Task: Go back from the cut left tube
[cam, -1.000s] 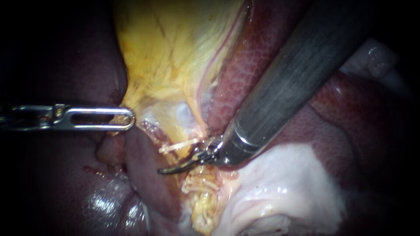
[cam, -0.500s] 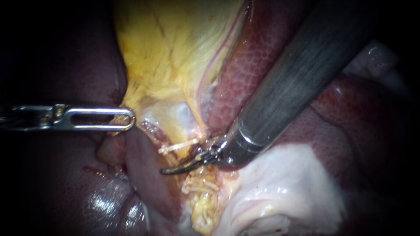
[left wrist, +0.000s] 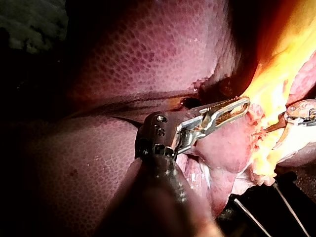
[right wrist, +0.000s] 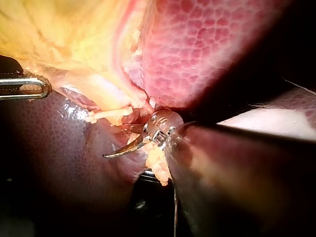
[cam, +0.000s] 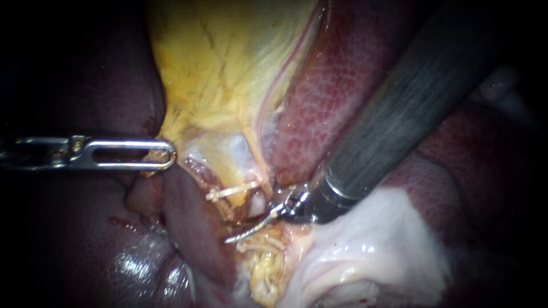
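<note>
My right instrument (cam: 225,231) comes in from the upper right on a thick dark shaft. Its thin curved blades stand slightly open, holding nothing, just below a white clip (cam: 231,191) on the upper stump of the cut tube. More pale clips (cam: 260,244) lie under the blades on the lower stump. My left instrument (cam: 162,154) lies level from the left, its slotted jaws shut on the edge of the yellow gallbladder (cam: 228,74). The left wrist view shows those jaws (left wrist: 232,108) pinching that edge, with the parted blades (left wrist: 271,137) beyond. In the right wrist view the blades (right wrist: 117,150) are free of tissue.
Dark red liver (cam: 342,85) lies behind the right shaft and at the lower left (cam: 85,239). A pale white fold of tissue (cam: 371,239) sits under the right shaft. Yellow fatty strands (cam: 265,274) hang below the clips.
My right instrument has drawn back toward the right along its shaft, its tip shifting right and slightly down, and a gap now shows between its blades. The left instrument has held still.
</note>
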Motion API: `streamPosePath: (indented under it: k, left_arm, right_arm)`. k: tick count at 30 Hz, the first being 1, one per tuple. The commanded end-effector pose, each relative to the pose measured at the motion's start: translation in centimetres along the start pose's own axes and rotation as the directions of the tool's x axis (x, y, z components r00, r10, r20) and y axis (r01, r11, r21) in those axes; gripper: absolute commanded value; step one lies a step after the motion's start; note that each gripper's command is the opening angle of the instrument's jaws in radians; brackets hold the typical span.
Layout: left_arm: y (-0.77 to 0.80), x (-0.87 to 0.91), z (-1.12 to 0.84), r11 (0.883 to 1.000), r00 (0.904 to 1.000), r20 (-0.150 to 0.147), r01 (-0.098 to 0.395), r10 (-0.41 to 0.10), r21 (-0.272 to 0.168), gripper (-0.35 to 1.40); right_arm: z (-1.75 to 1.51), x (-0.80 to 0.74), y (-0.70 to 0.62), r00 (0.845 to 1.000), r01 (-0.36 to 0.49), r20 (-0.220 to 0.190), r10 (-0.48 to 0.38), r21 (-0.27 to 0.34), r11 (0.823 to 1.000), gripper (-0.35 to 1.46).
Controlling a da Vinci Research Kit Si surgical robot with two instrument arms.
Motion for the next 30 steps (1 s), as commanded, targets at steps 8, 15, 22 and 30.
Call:
streamPosePath:
  k: [8,15,22,30]
  left_arm:
    - [0.0,0.0,0.0,1.0,1.0,0.0,0.0,0.0,0.0,-0.35]
    - [0.03,-0.01,0.0,1.0,1.0,0.0,0.0,0.0,0.0,-0.35]
    - [0.04,0.01,0.03,1.0,1.0,0.001,-0.001,0.001,-0.001,-0.35]
    - [0.05,0.03,0.07,1.0,1.0,0.004,-0.003,0.003,-0.003,-0.35]
  right_arm:
    - [-0.17,-0.12,-0.2,0.956,0.29,-0.033,-0.291,-0.031,0.956,1.4]
    - [-0.67,-0.15,-0.4,0.899,0.415,-0.08,-0.431,-0.158,0.896,1.43]
    - [-1.51,0.07,-0.64,0.866,0.466,-0.09,-0.492,-0.214,0.859,1.43]
    - [-2.04,0.27,-0.96,0.84,0.491,-0.088,-0.536,-0.297,0.819,1.43]
